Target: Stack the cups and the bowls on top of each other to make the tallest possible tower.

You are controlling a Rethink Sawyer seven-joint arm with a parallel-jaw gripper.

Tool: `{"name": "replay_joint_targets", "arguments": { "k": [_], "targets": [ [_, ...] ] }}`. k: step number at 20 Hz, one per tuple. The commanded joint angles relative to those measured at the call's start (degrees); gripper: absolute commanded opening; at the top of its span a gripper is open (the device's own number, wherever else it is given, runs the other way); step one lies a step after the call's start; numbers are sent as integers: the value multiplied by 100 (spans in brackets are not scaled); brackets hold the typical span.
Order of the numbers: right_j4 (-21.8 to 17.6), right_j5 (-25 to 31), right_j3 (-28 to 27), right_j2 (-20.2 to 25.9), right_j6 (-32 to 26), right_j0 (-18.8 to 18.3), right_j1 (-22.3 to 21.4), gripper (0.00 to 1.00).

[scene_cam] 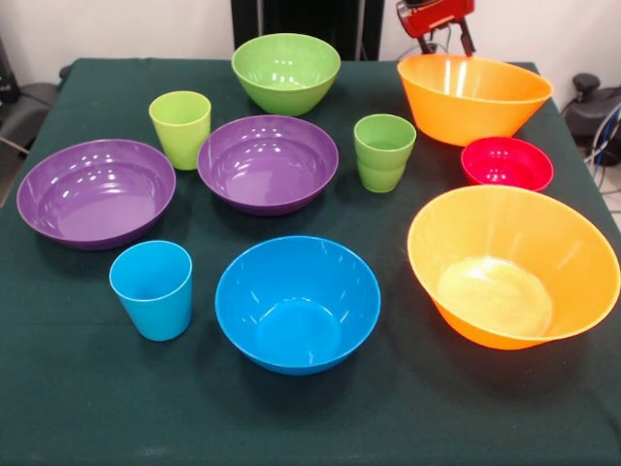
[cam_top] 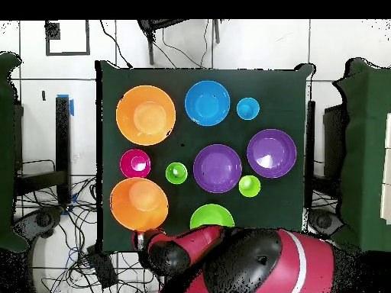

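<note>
nothing is stacked yet, so the tower does not exist; every piece sits apart, mouth up, on the dark green cloth-covered table [scene_cam: 78,408], and being round, none has a long axis to line up with. the relation that matters is at the far edge of the front view: the red and black gripper [scene_cam: 441,47] hangs at the top edge, just above and behind the far rim of one big glossy orange plastic bowl [scene_cam: 473,97], which lies below and slightly toward the camera from it. only the finger stubs show, so i cannot tell whether the claw is spread or closed; it appears to carry nothing. the second big orange bowl [scene_cam: 512,264] sits well nearer the camera on the same side. the two wide shallow purple bowls [scene_cam: 95,191] [scene_cam: 268,162] lie side by side across the middle, the blue bowl [scene_cam: 297,301] in front, the green bowl [scene_cam: 285,71] at the back, and the small red bowl [scene_cam: 506,162] between the orange pair. smallest, the sky blue tumbler [scene_cam: 152,288], yellow-green tumbler [scene_cam: 180,127] and ridged green tumbler [scene_cam: 384,151] all stand upright. i judge the nearest orange bowl the likeliest first pick, as a base.
</note>
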Motion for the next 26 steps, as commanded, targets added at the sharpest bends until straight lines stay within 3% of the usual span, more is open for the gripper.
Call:
{"name": "replay_joint_targets", "arguments": {
  "k": [1,8,15,26],
  "targets": [
    [-331,-128,-965,510,273,-153,186,100],
    [-466,-2,-956,736,252,-389,222,100],
    [-366,252,-874,985,236,-595,38,100],
    [-202,335,-819,1423,337,-915,112,100]
  ]
}}
